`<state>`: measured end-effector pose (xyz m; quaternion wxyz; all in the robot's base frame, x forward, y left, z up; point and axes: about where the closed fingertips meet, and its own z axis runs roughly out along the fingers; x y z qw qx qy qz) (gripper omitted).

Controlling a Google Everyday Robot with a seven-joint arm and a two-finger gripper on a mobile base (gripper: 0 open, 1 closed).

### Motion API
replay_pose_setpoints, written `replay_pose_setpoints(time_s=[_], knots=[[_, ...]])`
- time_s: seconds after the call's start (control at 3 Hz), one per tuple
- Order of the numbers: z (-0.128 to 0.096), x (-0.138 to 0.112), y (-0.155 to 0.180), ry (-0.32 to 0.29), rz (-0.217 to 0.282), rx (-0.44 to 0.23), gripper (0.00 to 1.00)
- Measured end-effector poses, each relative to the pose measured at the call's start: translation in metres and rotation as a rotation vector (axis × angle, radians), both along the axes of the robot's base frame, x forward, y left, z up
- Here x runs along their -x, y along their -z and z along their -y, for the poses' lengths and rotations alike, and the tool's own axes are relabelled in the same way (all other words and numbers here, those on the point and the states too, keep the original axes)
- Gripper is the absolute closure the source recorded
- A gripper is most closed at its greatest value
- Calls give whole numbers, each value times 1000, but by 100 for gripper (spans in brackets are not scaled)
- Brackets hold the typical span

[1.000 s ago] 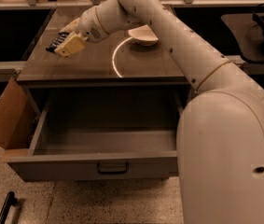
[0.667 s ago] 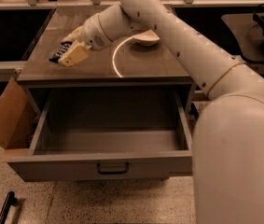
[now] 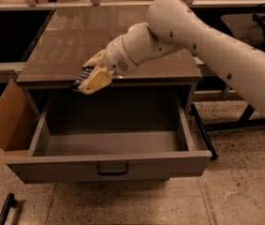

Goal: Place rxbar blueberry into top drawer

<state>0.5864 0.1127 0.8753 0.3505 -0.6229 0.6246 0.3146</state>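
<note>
The top drawer (image 3: 108, 165) is pulled wide open below the cabinet top, grey, with a small dark pull handle on its front panel. Its inside looks bare. My gripper (image 3: 89, 78) hangs at the cabinet's front edge, above the back left of the open drawer. It is shut on the rxbar blueberry (image 3: 82, 76), a dark flat bar that sticks out between the cream fingers (image 3: 94, 81). The white arm reaches in from the upper right.
A brown cardboard flap (image 3: 3, 118) leans against the cabinet's left side. The cabinet top (image 3: 76, 36) is a glossy brown surface. A dark bar (image 3: 4, 209) lies on the speckled floor at the lower left. Dark legs (image 3: 202, 130) stand right of the drawer.
The gripper has carried the bar from the back left of the cabinet top forward and down to the front edge, over the open drawer. The white bowl is now out of view.
</note>
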Motion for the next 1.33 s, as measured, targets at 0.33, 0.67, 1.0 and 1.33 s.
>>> replay_pose_setpoints(time_s=[0.33, 0.67, 1.0, 1.33], knots=[[26, 40, 22, 66, -56, 23, 100], [42, 67, 50, 123, -110, 39, 100], [52, 74, 71, 172, -130, 62, 100], [59, 66, 90, 212, -139, 61, 100]])
